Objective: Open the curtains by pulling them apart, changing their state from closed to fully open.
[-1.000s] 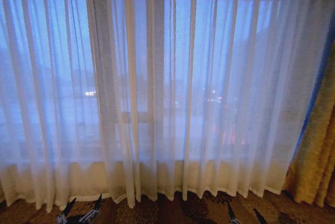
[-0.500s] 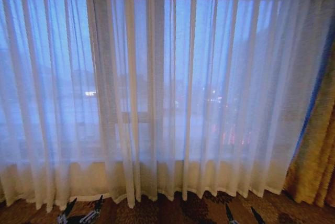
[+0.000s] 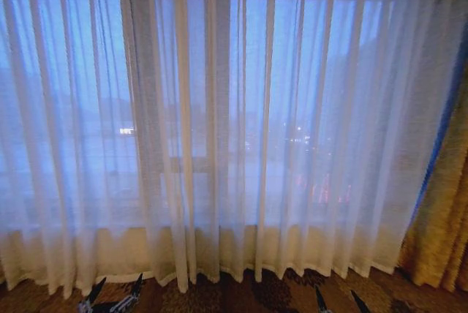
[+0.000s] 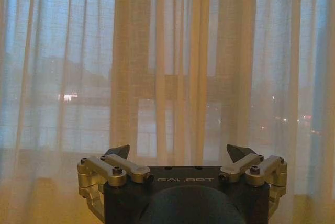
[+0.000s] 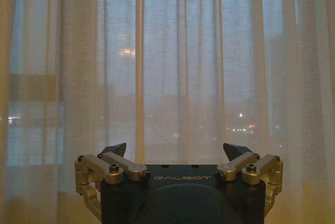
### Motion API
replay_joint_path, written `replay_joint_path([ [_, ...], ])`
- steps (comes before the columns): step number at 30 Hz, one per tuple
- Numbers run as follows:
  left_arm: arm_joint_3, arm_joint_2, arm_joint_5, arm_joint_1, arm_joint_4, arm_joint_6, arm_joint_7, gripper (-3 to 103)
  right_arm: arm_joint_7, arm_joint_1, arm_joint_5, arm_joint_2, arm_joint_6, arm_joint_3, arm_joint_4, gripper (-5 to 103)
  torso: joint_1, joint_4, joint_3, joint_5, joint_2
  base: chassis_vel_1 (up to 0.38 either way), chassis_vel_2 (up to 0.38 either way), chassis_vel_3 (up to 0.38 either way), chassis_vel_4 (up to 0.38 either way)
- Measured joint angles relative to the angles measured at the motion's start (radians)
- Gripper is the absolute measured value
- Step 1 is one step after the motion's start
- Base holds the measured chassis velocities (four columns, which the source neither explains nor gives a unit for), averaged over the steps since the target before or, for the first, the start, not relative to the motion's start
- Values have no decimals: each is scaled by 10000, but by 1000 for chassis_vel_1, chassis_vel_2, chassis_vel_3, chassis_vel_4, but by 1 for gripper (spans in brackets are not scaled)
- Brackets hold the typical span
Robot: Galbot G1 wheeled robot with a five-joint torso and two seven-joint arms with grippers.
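Observation:
The sheer white curtains [image 3: 219, 123] hang shut across the whole window, their folds reaching the floor, with a denser overlap of panels near the middle-left [image 3: 175, 145]. My left gripper [image 3: 115, 291] sits low at the bottom left of the head view, open, short of the fabric. My right gripper [image 3: 338, 298] sits low at the bottom right, also open and empty. In the left wrist view the curtains [image 4: 172, 67] hang ahead of the open left gripper [image 4: 180, 153]. In the right wrist view the curtains [image 5: 178, 67] hang ahead of the open right gripper [image 5: 175, 150].
A heavy golden-brown drape [image 3: 442, 225] hangs at the far right edge. Patterned dark carpet [image 3: 241, 295] runs along the curtain hem. A low wall below the window sill shows through the fabric [image 3: 131, 251].
The right gripper's fingertips have shifted slightly left at the bottom edge. The curtains and left gripper are unchanged.

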Motion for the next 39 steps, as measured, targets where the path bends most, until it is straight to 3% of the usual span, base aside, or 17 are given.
replay_joint_path([
  [39,34,-1,128,4,291,-97,50,100,-43,98,-19,0,26,-51,-456,100,0,0,0,1,-1,-69,61,71,-62],
])
